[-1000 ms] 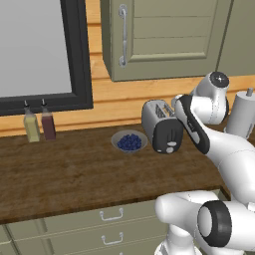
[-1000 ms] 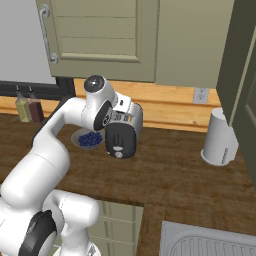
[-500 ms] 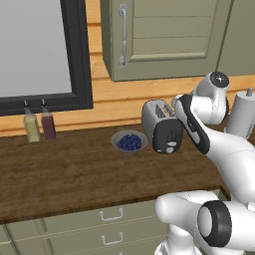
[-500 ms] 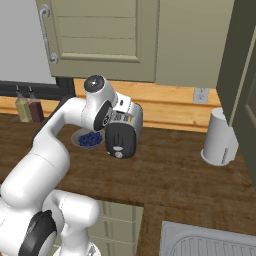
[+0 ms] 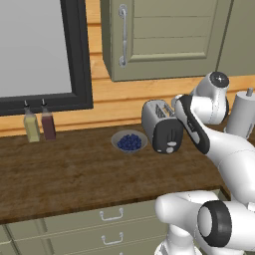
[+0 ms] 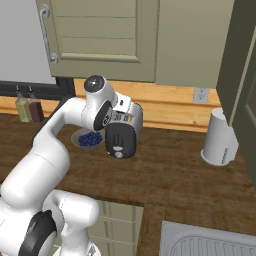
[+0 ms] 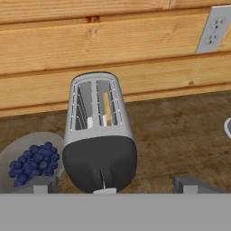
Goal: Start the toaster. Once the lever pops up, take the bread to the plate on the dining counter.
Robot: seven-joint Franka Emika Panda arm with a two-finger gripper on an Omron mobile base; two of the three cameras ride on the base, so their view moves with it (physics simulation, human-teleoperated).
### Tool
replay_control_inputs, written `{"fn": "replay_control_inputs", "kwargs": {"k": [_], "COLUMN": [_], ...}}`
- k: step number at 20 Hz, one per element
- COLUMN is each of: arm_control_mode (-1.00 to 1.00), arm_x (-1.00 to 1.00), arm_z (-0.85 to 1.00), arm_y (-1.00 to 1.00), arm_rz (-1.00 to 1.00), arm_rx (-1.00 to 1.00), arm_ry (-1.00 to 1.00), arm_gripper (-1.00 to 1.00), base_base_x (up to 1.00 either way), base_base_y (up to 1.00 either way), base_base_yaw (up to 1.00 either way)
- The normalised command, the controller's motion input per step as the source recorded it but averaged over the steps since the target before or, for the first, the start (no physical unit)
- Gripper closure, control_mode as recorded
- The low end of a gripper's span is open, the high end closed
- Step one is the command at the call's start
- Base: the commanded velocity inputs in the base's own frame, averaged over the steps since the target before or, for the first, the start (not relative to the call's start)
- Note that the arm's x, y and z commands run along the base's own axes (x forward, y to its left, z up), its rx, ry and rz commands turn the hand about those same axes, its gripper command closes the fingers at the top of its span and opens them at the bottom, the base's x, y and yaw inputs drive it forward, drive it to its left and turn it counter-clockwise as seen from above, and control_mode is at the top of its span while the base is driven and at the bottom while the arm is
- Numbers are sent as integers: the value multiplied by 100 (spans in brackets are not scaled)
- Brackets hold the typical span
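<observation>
Bread mostly sunk in toaster slot; lever seemingly edge-cut

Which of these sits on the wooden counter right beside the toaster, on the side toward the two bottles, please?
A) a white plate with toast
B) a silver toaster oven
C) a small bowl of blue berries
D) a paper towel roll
C: the bowl of blue berries rests on the counter next to the toaster, between it and the two bottles.
</observation>
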Motion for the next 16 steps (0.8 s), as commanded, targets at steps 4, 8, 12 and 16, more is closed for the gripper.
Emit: {"fn": "replay_control_inputs", "kwargs": {"k": [4,8,12,16], "arm_control_mode": [-100,-100,-100,-100], "arm_x": [0,0,0,0], "arm_z": [0,0,0,0], "arm_y": [0,0,0,0], "arm_rz": [0,0,0,0], "arm_rx": [0,0,0,0], "arm_ry": [0,0,0,0], "arm_gripper": [-100,-100,-100,-100], "base_base_x": [0,0,0,0], "base_base_y": [0,0,0,0], "base_base_yaw": [0,0,0,0]}}
